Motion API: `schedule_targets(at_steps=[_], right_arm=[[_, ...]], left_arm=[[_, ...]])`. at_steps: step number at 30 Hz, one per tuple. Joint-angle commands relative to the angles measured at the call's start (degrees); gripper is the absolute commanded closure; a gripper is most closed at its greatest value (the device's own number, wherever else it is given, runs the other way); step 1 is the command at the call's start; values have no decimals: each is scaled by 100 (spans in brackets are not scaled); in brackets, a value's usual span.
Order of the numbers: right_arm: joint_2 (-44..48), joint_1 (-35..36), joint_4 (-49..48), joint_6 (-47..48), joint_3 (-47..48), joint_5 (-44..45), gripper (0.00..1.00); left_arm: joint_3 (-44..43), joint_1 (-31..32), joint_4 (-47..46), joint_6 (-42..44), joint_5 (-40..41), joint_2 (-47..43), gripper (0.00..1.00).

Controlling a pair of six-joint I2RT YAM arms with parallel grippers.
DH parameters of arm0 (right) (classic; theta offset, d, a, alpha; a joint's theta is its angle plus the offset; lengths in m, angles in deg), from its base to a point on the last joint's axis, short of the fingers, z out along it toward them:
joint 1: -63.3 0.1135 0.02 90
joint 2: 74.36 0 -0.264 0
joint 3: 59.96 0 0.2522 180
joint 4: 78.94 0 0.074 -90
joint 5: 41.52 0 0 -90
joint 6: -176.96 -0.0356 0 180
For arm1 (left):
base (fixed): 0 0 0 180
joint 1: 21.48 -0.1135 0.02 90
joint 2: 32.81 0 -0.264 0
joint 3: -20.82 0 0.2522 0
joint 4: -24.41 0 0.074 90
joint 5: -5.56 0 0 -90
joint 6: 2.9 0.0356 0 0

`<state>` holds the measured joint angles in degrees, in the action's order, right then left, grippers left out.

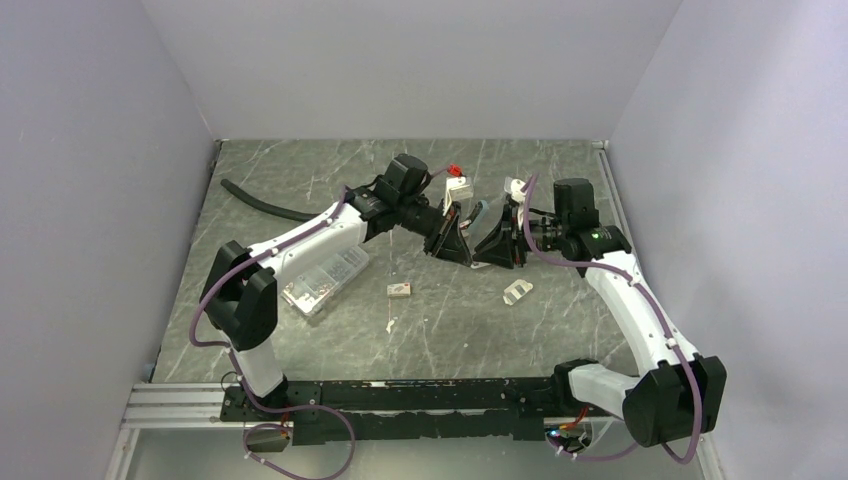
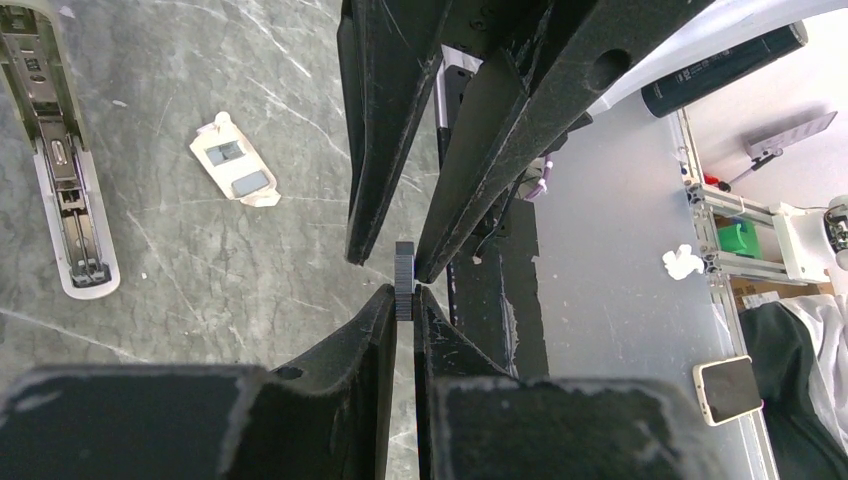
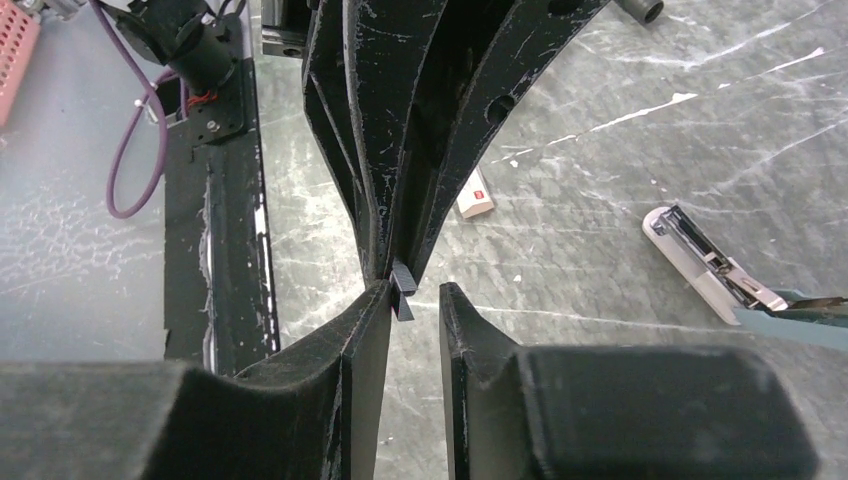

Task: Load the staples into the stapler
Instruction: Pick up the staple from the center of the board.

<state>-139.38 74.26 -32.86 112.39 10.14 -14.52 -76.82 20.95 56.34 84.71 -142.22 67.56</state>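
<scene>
My left gripper (image 1: 462, 255) (image 2: 405, 292) is shut on a short dark strip of staples (image 2: 404, 278), held at its fingertips above the table's middle. My right gripper (image 1: 484, 257) (image 3: 414, 290) faces it tip to tip. Its jaws stand apart around the strip (image 3: 402, 292), which touches only the left finger (image 3: 372, 310). The small white staples box with a red mark (image 1: 399, 289) (image 3: 477, 195) lies on the table nearer the bases. The stapler (image 1: 461, 187) (image 2: 62, 180) (image 3: 705, 265) lies opened just behind the grippers, its metal channel exposed.
A clear compartment case (image 1: 325, 280) sits under the left forearm. A small white opened packet (image 1: 517, 291) (image 2: 233, 171) lies right of the staples box. A black hose (image 1: 262, 203) curves at the back left. Grey walls close in the marble table (image 1: 300, 340).
</scene>
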Motion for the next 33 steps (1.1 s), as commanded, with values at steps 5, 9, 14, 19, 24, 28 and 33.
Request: schedule_targets(at_steps=[5,9,14,19,24,28,33], right_arm=[[-78,31,70,227,142,-200,78],[-93,51,54,200,148,-227,80],[-133,65,89,231,175,-244,83],[-134,74,116,246,184,-263,88],[-118,74,185,326,181,-243,93],[-117,74,257,402,163,-217,96],[-84,66,335,439,144,-164,98]], left_arm=[[-234,10,0,57,-177,-1,84],[-239,8,-2,55,-198,23,84],[-261,10,33,81,-207,60,84],[-269,10,76,128,-192,74,82],[-286,9,113,169,-186,92,79],[-305,7,174,318,-127,76,67],[-262,4,265,673,-26,-68,56]])
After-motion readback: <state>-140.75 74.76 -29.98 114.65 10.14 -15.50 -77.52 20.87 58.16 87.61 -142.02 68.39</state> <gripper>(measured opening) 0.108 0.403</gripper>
